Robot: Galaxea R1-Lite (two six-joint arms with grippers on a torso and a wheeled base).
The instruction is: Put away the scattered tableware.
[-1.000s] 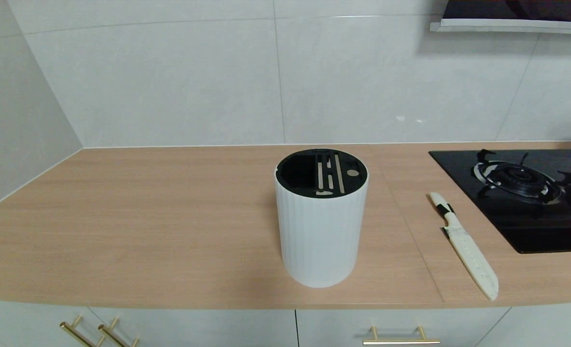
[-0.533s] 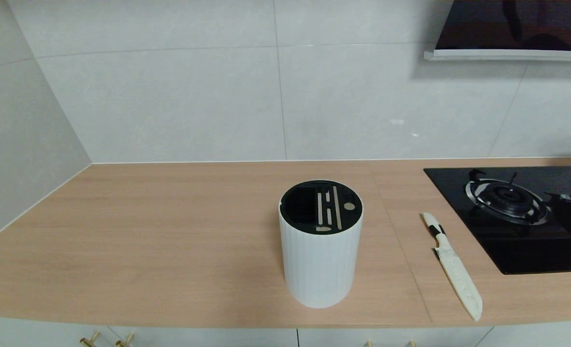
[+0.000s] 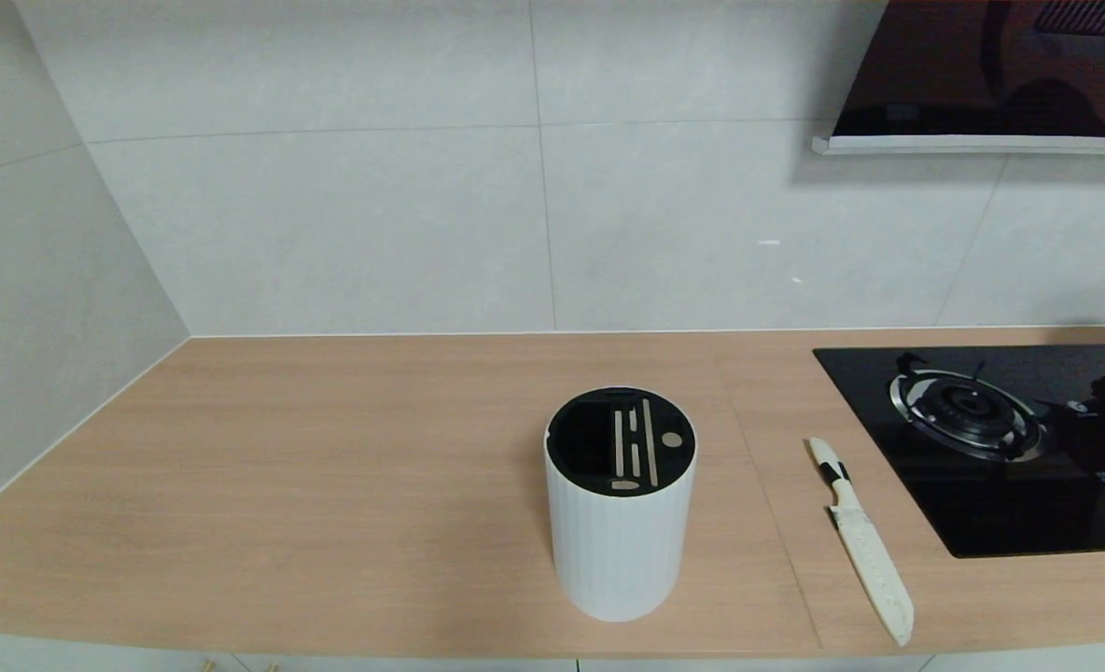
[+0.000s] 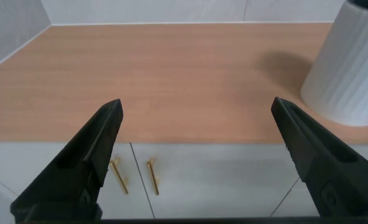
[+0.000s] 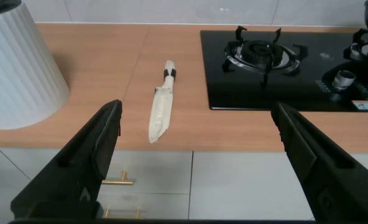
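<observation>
A white ribbed cylindrical knife holder [image 3: 621,504] with a black slotted top stands near the front edge of the wooden counter [image 3: 328,485]. A white knife [image 3: 859,537] with a black band on its handle lies flat to the holder's right, blade toward the front edge. My left gripper [image 4: 196,112] hangs open in front of the counter edge, left of the holder [image 4: 352,68]. My right gripper [image 5: 196,112] is open too, held in front of the counter edge, facing the knife [image 5: 161,106] with the holder [image 5: 19,65] off to one side.
A black gas hob [image 3: 991,439] with burners is set into the counter at the right, close to the knife. A range hood [image 3: 991,84] hangs above it. Tiled walls bound the counter behind and at the left. Cabinet doors with gold handles [image 4: 134,177] sit below.
The whole head view has shifted: the camera rose or drew back, so holder, knife and hob sit lower and smaller. Nothing on the counter moved.
</observation>
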